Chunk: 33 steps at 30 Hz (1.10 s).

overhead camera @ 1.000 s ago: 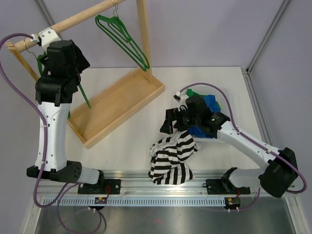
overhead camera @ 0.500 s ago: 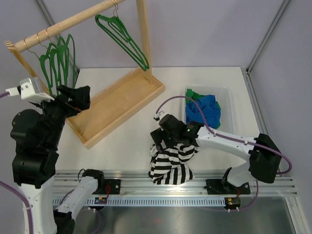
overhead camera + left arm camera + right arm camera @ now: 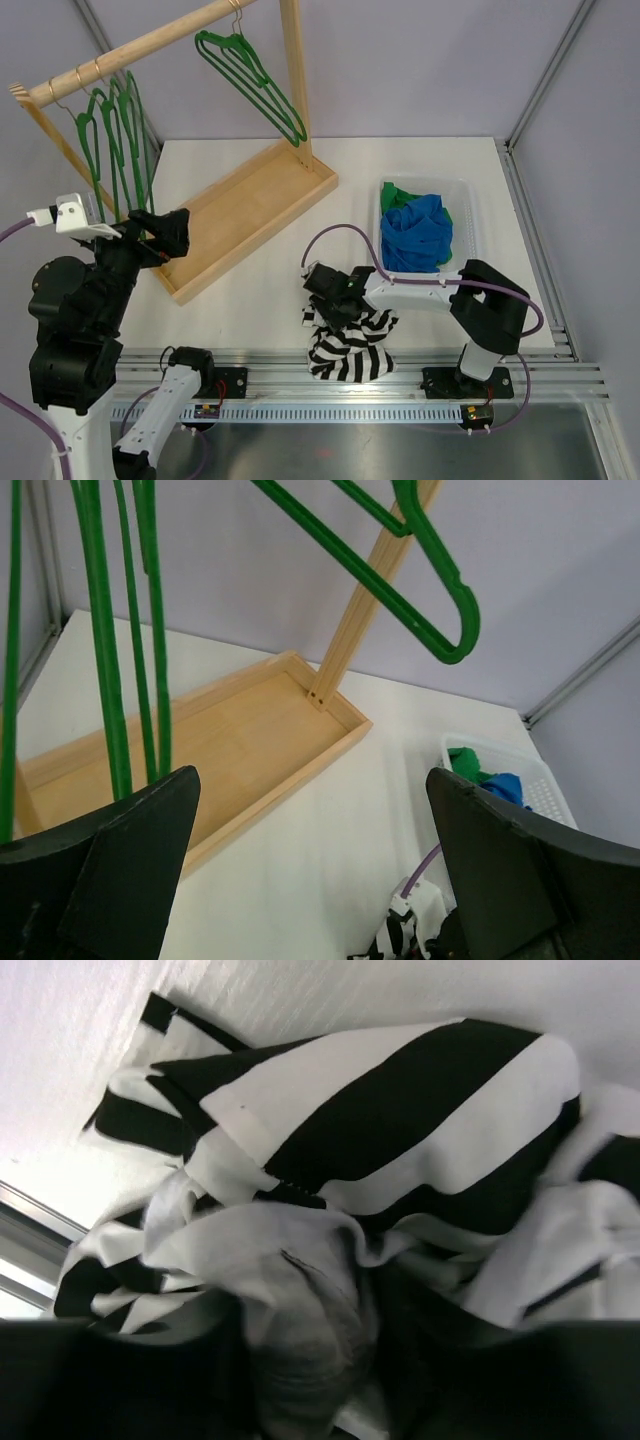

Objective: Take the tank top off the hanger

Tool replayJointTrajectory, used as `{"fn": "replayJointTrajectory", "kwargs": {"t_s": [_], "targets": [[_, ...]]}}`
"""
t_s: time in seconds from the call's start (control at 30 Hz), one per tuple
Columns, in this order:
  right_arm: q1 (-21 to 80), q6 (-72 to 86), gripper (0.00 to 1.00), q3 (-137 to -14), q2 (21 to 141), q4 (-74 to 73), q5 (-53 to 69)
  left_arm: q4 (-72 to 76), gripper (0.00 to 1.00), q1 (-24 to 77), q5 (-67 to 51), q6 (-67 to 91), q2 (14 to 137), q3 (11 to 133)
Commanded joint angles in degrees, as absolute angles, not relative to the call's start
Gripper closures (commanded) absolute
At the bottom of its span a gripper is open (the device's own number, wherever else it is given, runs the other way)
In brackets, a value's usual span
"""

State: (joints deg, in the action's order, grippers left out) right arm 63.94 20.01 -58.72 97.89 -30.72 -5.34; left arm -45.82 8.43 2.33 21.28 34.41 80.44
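Note:
The black-and-white striped tank top point(image 3: 348, 345) lies in a heap at the table's near edge, on no hanger. My right gripper point(image 3: 325, 300) is pushed down into its upper left part. In the right wrist view a bunched fold of the tank top point(image 3: 300, 1290) is pinched in the right gripper point(image 3: 310, 1370), between dark fingers point(image 3: 150, 1380). Bare green hangers point(image 3: 115, 130) hang at the left end of the wooden rail, with more hangers point(image 3: 250, 75) near the post. My left gripper point(image 3: 160, 232) is raised at the far left, open and empty, its fingers point(image 3: 130, 860) spread wide.
A wooden rack with a tray base point(image 3: 240, 215) and an upright post point(image 3: 295, 80) takes up the back left. A white bin point(image 3: 465, 215) at the right holds blue and green clothes point(image 3: 420, 235). The aluminium rail point(image 3: 350, 385) runs along the near edge.
The left arm came off the rail and moved level toward the near side, jaws opening fully. The right gripper moved from beside the bin down onto the striped top and closed in on its cloth.

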Motion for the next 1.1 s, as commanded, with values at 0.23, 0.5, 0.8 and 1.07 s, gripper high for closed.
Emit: {"fn": "replayJointTrajectory", "kwargs": {"t_s": [0.23, 0.5, 0.8, 1.07], "targets": [[65.3, 19.5, 1.0, -68.1, 92.6, -33.6, -10.4, -43.1, 0.01, 8.3, -1.1, 16.3, 27.3, 68.4], [60.1, 16.4, 1.0, -87.6, 84.7, -46.0, -27.9, -39.8, 0.01, 8.3, -15.8, 16.7, 22.4, 58.9], [42.1, 9.5, 1.0, -99.0, 83.3, -49.9, -35.0, -33.6, 0.01, 8.3, -21.9, 18.5, 18.0, 49.5], [25.1, 8.2, 1.0, -93.8, 85.0, -43.3, -30.9, -32.2, 0.01, 8.9, -19.4, 18.7, 17.8, 46.0]]}}
